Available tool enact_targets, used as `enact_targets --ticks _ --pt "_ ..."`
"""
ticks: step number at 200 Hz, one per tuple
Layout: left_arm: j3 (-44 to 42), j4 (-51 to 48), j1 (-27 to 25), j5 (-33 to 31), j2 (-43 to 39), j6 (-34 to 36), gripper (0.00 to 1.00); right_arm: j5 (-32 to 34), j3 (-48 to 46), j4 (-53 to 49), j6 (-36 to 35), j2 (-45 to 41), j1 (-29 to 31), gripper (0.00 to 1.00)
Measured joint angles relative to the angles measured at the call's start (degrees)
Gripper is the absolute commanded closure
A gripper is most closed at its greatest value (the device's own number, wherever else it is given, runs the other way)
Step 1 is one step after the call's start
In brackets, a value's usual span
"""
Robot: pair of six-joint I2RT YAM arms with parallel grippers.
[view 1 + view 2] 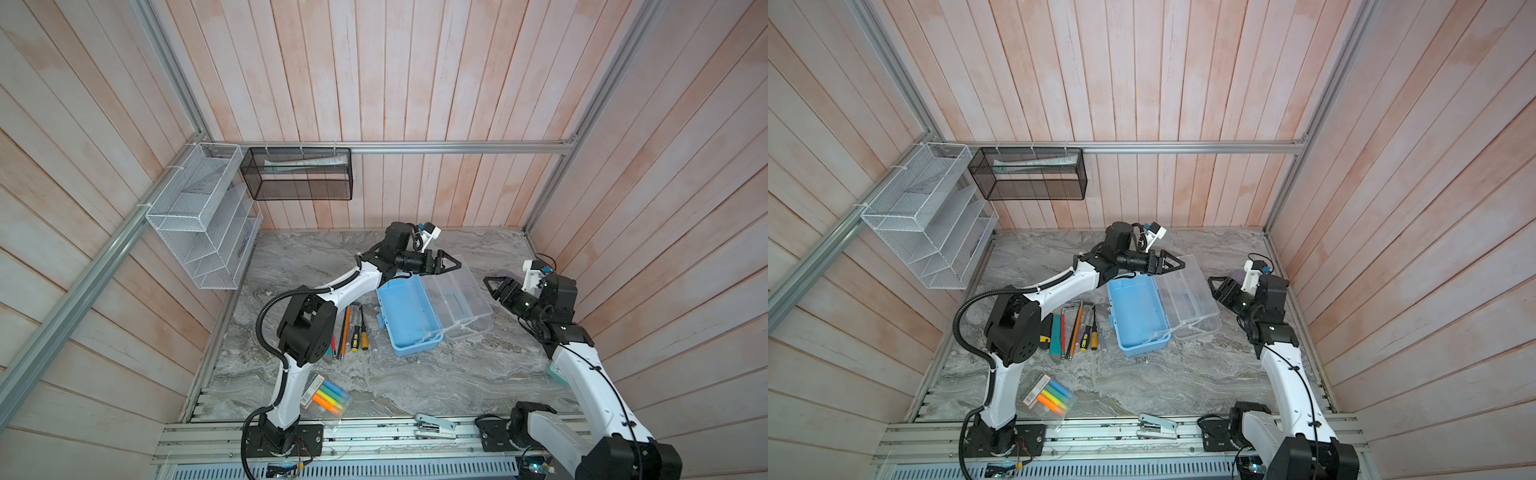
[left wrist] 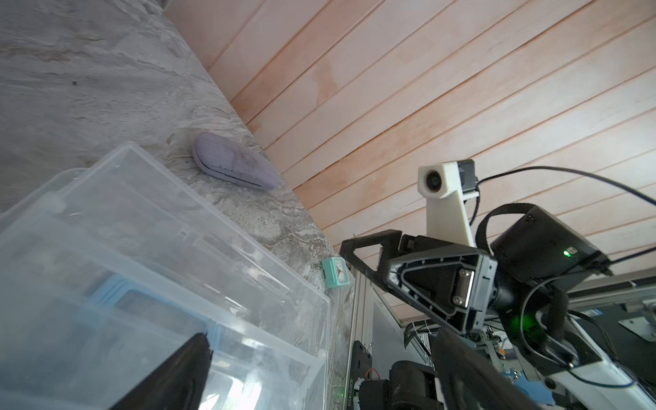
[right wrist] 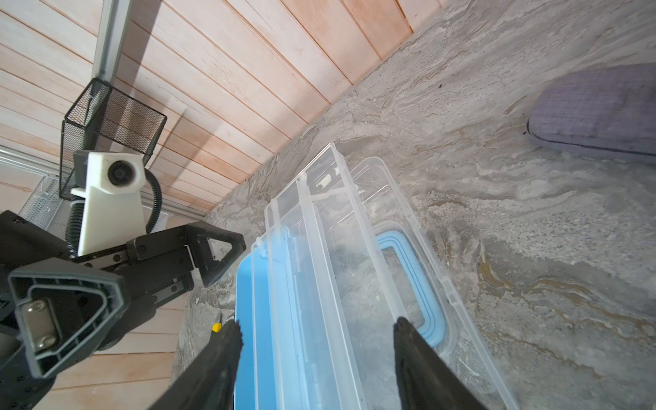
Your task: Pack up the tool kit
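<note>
The tool kit (image 1: 405, 318) lies open mid-table in both top views, its light-blue base (image 1: 1136, 318) bare inside and its clear lid (image 1: 459, 297) folded flat to the right. The blue handle (image 3: 427, 294) shows through the lid. My left gripper (image 1: 451, 264) hovers open over the lid's far end, holding nothing; in its wrist view only one finger overlaps the lid (image 2: 142, 248). To the right of the lid, my right gripper (image 1: 493, 286) points at it, open and holding nothing. Several tools (image 1: 353, 328) lie in a row left of the base.
A lilac oval case (image 2: 234, 167) lies by the right wall behind my right gripper. A small teal clock (image 2: 335, 272) sits near the right edge. A highlighter packet (image 1: 326, 397) and a stapler (image 1: 434, 426) lie at the front. Wire baskets (image 1: 299, 174) hang on the back-left walls.
</note>
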Motion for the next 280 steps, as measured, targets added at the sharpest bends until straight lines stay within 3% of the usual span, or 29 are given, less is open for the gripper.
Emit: enact_targets --ticks 37,72,91,131,182,199,280 --pt "-12.2 -5.4 3.0 -14.5 -14.0 4.9 0.0 9.6 4.8 -3.1 -3.2 0.1 12.3 0.36" --pt "-24.7 -12.7 4.7 -33.8 -28.1 9.6 0.02 19.8 9.6 -3.2 -6.4 2.6 26.9 0.37" --pt "-31.7 -17.0 6.4 -41.9 -34.0 10.7 0.06 23.1 10.2 -3.1 -7.6 5.3 31.1 0.37" --pt "-44.4 -24.2 12.5 -53.0 -42.6 10.0 0.14 24.7 10.1 -2.8 -8.5 11.1 34.6 0.38" --pt "-52.5 -26.9 12.9 -56.5 -45.5 6.9 0.41 24.1 10.0 -0.6 -8.5 14.4 36.8 0.41" --pt "-53.0 -26.7 12.9 -56.5 -44.4 5.7 0.57 24.0 10.0 0.1 -8.5 15.6 37.0 0.42" --pt "-53.5 -24.6 12.9 -56.3 -37.2 4.3 0.67 23.3 10.0 1.5 -8.4 19.8 37.1 0.43"
